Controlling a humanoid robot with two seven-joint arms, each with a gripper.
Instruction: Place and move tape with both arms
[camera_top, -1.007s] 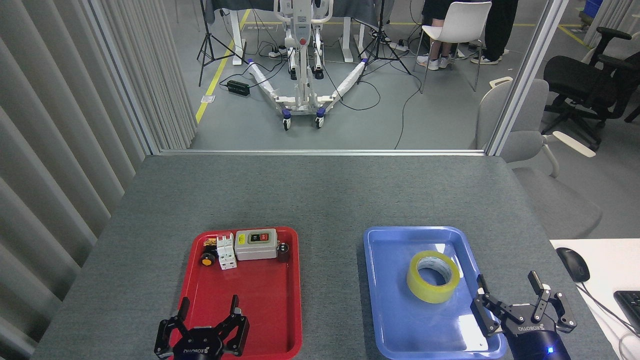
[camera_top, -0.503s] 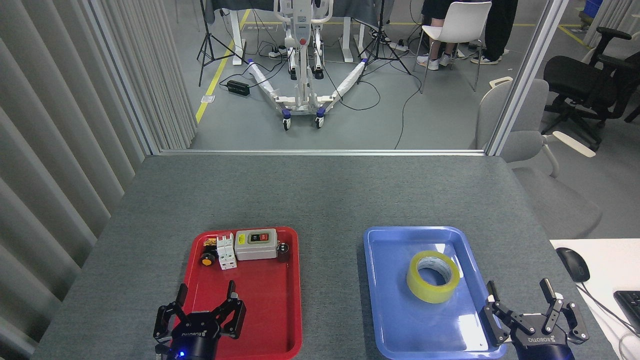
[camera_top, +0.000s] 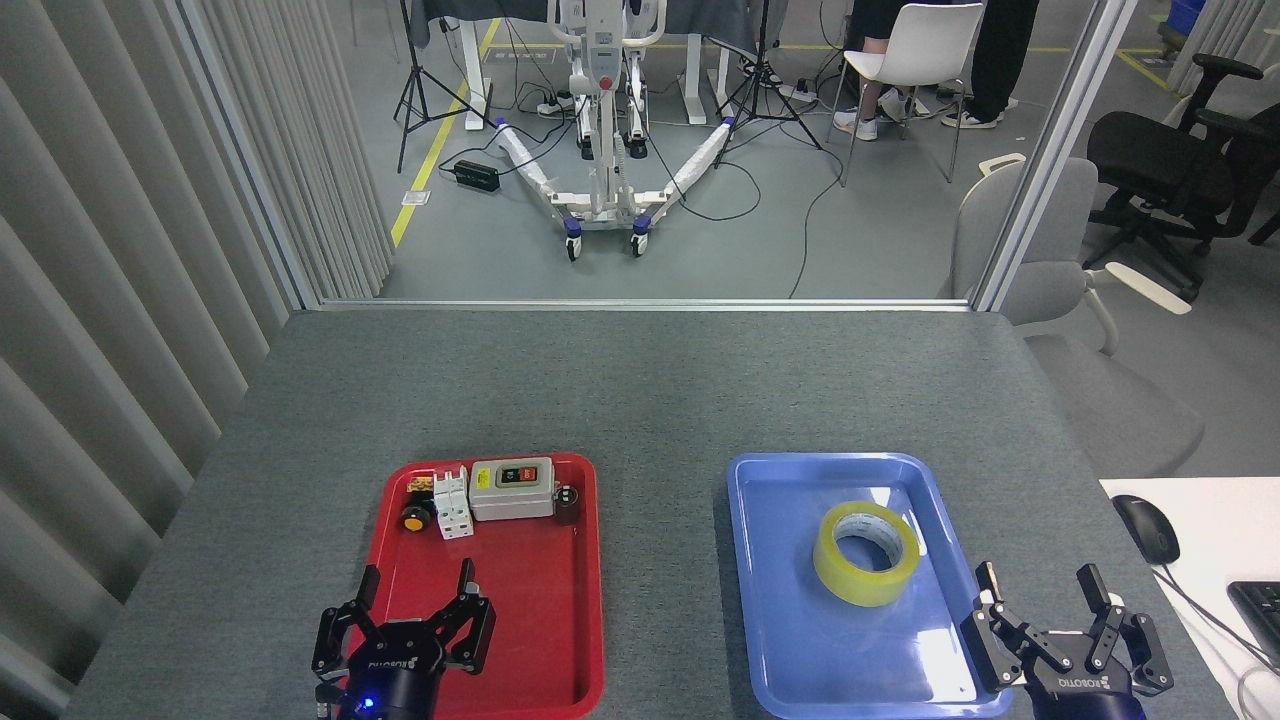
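yellow tape (camera_top: 866, 553), blue tray (camera_top: 760, 560), red tray (camera_top: 540, 640)

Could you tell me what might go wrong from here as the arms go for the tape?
The tape lies flat near the right rim of the blue tray, so the open right gripper may clip that rim when reaching in. The open left gripper hovers over the red tray, whose far end holds electrical parts it could knock.

Even, bright overhead light fills the frame, sharp from bottom edge to the top. Soft glare sits on the blue tray (camera_top: 760, 560) at lower right; shadows stay faint. Straight lines bow slightly toward the left and right edges
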